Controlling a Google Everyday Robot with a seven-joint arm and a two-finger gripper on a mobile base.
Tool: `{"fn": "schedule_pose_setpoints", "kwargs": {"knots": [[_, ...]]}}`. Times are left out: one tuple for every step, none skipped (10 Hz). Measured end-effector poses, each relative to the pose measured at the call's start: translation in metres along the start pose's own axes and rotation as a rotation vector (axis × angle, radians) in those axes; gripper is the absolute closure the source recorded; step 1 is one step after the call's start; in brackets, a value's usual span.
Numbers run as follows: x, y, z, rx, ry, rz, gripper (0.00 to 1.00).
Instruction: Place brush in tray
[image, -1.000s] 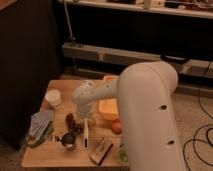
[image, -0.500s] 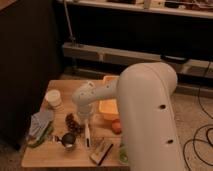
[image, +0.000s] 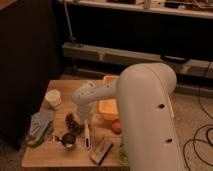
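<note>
- Landmark: tray (image: 108, 111), yellow-orange, sits on the wooden tabletop (image: 50, 156) towards its far right. Only its left part shows; the rest is behind the white arm (image: 145, 115).
- Arm: the thick upper part fills the foreground in front of the tray. The forearm reaches leftward past the tray's left wall and bends down at the wrist.
- Gripper (image: 83, 116): just left of the tray's near-left corner, pointing down at the tabletop and closed. Its tips are right at the far end of the brush. Cannot tell whether the brush is pinched between them.
- Brush (image: 86, 135): slim white stick, lying flat on the tabletop outside the tray, left of and nearer than the tray's near-left corner. It runs from the gripper towards the front edge.
- Orange ball (image: 116, 126): just in front of the tray's near wall, right of the brush.
- Tan block with black edge (image: 101, 151): in front of the tray, near the brush's near end.
- Brown clump (image: 74, 122) and dark metal cup (image: 68, 140): left of the brush, further from the tray.
- White cup (image: 53, 98): well left of the tray.
- Grey cloth (image: 40, 122): furthest left of the tray, near the tabletop's left edge.
</note>
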Motion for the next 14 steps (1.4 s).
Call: {"fn": "schedule_pose_setpoints", "kwargs": {"knots": [[0.000, -0.001, -0.001, -0.002, 0.002, 0.004, 1.00], [-0.001, -0.002, -0.005, -0.004, 0.000, 0.005, 1.00], [-0.003, -0.002, -0.014, -0.005, -0.005, 0.004, 1.00], [-0.004, -0.002, -0.028, -0.001, -0.013, -0.001, 1.00], [-0.006, 0.001, -0.049, 0.007, -0.028, -0.011, 1.00], [-0.007, 0.003, -0.062, 0.015, -0.040, -0.021, 1.00], [-0.009, 0.006, -0.083, 0.026, -0.060, -0.035, 1.00], [-0.010, 0.008, -0.102, 0.039, -0.080, -0.048, 1.00], [-0.011, 0.011, -0.118, 0.052, -0.100, -0.060, 1.00], [-0.013, 0.014, -0.133, 0.067, -0.126, -0.077, 1.00], [-0.016, 0.016, -0.142, 0.081, -0.146, -0.090, 1.00], [-0.019, 0.018, -0.150, 0.088, -0.163, -0.099, 1.00], [-0.021, 0.019, -0.155, 0.091, -0.172, -0.103, 1.00], [-0.024, 0.020, -0.158, 0.090, -0.176, -0.109, 1.00]]}}
